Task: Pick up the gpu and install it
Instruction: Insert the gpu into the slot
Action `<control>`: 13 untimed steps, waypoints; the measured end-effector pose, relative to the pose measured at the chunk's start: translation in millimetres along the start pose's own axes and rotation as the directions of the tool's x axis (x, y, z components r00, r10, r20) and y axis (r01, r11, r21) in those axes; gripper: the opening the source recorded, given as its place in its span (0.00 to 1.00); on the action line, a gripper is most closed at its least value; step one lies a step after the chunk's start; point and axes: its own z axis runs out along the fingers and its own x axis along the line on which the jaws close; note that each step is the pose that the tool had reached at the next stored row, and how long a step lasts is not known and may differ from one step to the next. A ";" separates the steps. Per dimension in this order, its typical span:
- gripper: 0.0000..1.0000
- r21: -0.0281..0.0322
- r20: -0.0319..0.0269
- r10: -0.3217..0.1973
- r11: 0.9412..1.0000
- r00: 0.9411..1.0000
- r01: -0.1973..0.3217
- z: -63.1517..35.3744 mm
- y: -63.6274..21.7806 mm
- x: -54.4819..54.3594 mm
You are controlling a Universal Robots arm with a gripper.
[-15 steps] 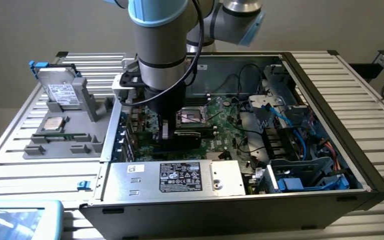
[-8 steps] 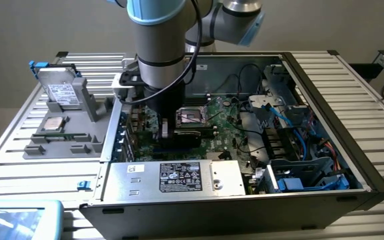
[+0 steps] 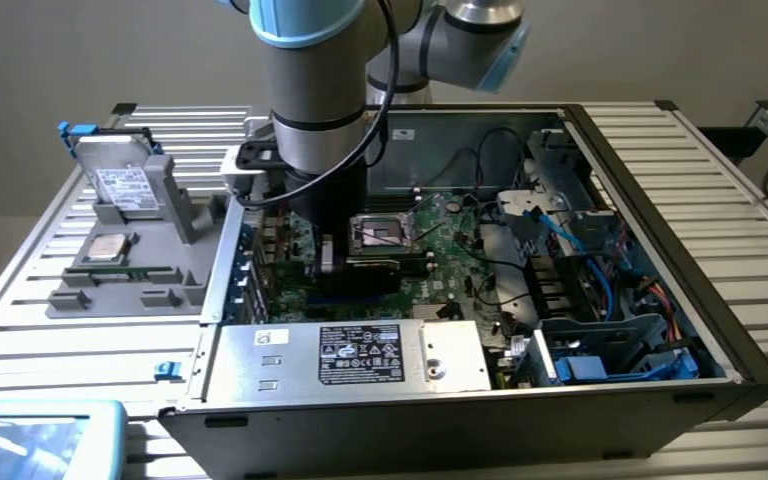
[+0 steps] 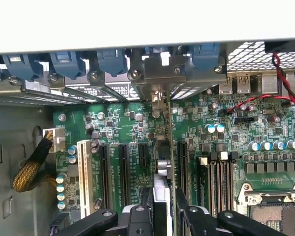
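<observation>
The black two-fingered gripper [image 4: 162, 209] pinches the thin green-board gpu [image 4: 163, 147] edge-on, holding it upright over the green, component-studded motherboard [image 4: 137, 128] – its silver end bracket sits up against the perforated metal rear wall of the case. In the exterior view the grey-and-blue arm [image 3: 311, 90] reaches down into the open black steel computer case [image 3: 678, 330], which lies on a ribbed aluminium table [image 3: 704, 160] against a plain grey wall

gpu [image 4: 163, 162] between the black matt fingers [image 4: 142, 209]: thin green board, shiny silver metal bracket. Motherboard [image 4: 226, 142] beyond them glossy green. Braided yellow-black cable sleeve [image 4: 32, 164] off to one side.
</observation>
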 end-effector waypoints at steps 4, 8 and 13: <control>0.29 0.000 -0.005 0.000 1.000 1.000 0.000 0.9 0.7 -0.1; 0.29 0.000 -0.006 0.000 1.000 1.000 0.000 1.1 0.8 -0.7; 0.29 0.002 -0.005 0.000 1.000 1.000 0.000 1.0 0.9 -0.9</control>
